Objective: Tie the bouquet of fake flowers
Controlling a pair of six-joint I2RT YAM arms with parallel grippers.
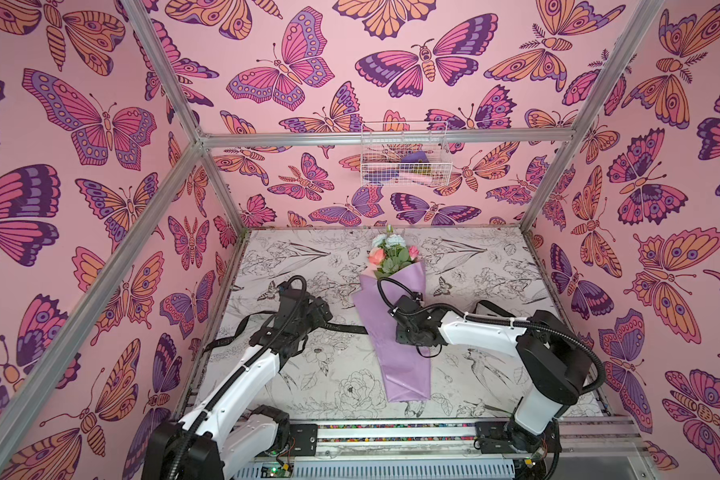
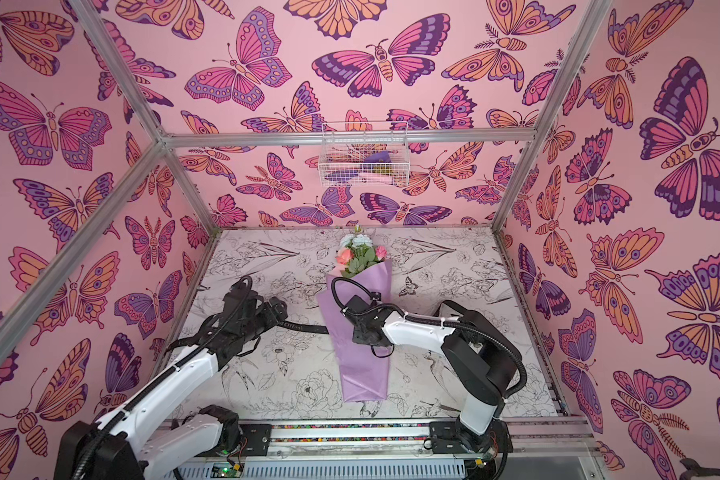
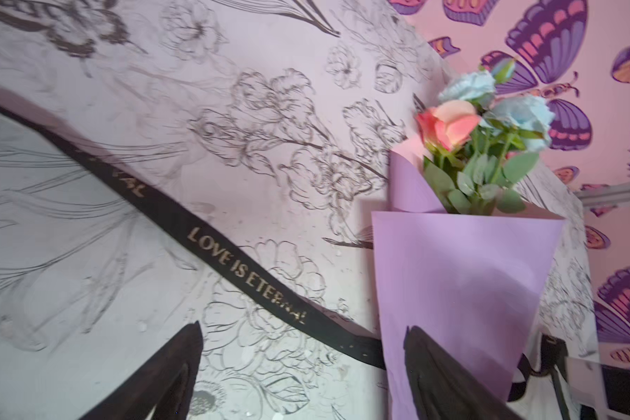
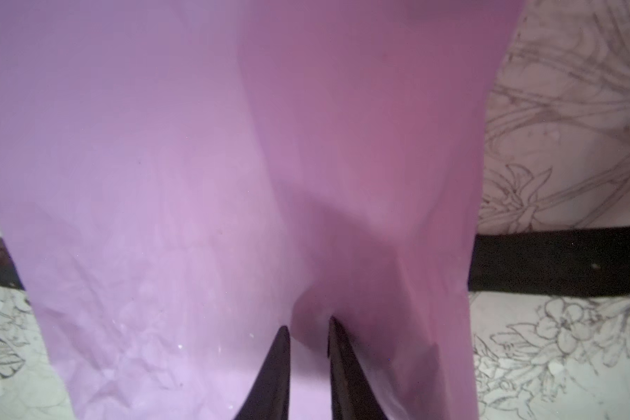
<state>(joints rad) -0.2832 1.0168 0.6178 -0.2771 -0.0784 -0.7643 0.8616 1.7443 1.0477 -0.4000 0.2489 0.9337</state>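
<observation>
Lilac-wrapped bouquet (image 1: 404,374) lies on the table (image 1: 474,386), blooms toward 12 o'clock, across a ribbon (image 3: 244,276). Right pincer (image 4: 308,323) is poised just over the bouquet, partly open; left pincer (image 3: 302,327), released, hovers above the ribbon at 9 o'clock.

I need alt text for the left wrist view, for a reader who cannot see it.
A black ribbon lettered LOVE IS ETERNAL crosses the flower-printed table and slips under a lilac-wrapped bouquet. The left gripper is open and empty.
</observation>
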